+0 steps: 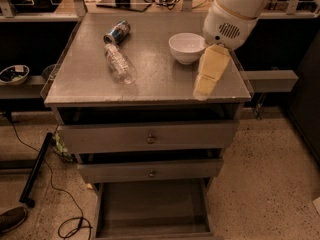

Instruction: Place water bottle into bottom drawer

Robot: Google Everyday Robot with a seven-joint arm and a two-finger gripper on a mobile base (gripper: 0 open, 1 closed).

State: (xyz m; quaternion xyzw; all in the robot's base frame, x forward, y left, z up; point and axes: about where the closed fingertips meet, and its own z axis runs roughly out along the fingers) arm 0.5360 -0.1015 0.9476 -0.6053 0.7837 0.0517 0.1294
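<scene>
The clear ribbed water bottle (120, 64) lies on its side on the grey cabinet top (155, 84), left of centre. The bottom drawer (152, 206) is pulled out at the foot of the cabinet, and its plain grey floor shows nothing in it. My gripper (206, 84), cream-coloured, hangs from the white arm (227, 21) over the right front part of the cabinet top. It is well to the right of the bottle and holds nothing that I can see.
A blue-and-silver soda can (116, 32) lies just behind the bottle. A white bowl (187, 47) stands beside the arm. Two upper drawers with round knobs (151, 139) are slightly open. Cables (55, 194) and a black bar lie on the floor at left.
</scene>
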